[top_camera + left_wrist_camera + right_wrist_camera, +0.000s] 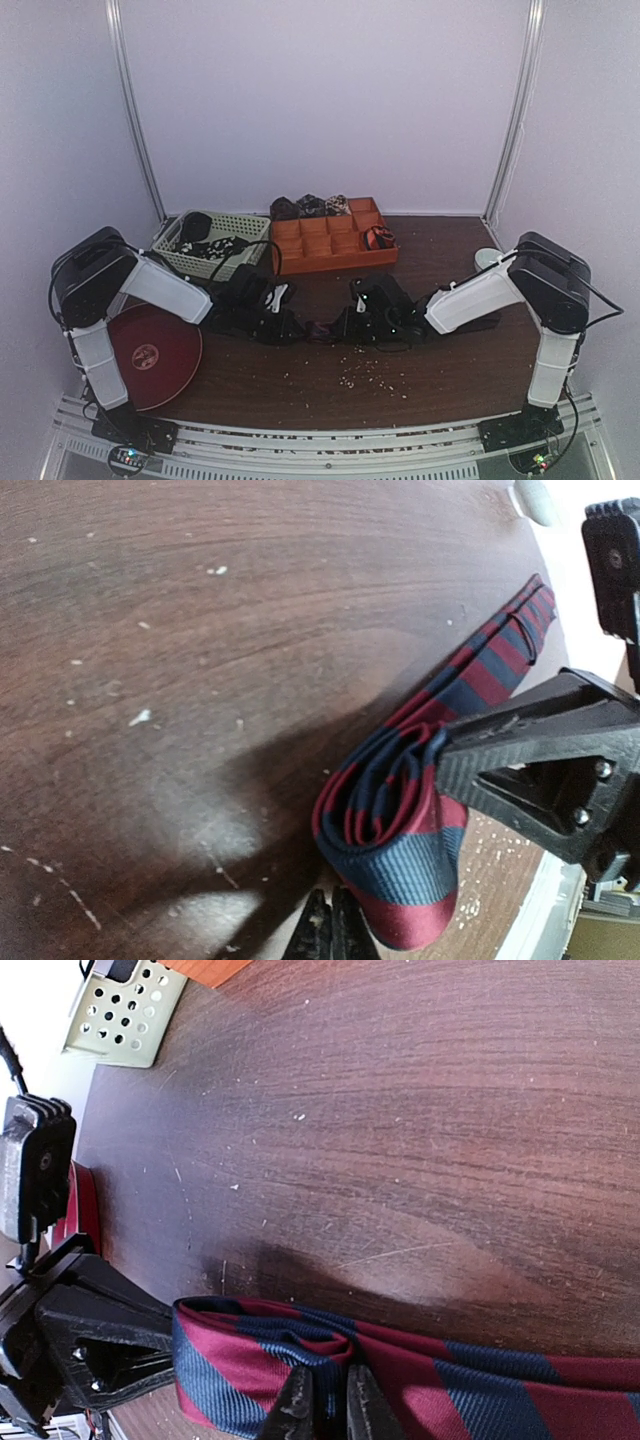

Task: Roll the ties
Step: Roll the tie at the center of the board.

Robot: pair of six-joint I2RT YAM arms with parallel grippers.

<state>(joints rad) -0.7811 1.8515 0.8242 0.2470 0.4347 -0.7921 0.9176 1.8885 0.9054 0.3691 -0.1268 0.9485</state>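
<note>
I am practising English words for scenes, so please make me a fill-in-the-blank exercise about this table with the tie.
The left pincer and the right pincer meet at a striped tie of dark blue and ____.
The compartmented tray is ____ in colour.
In the top view, the pale green basket stands to the ____ of that tray.
Missing words: red; orange; left.
</note>
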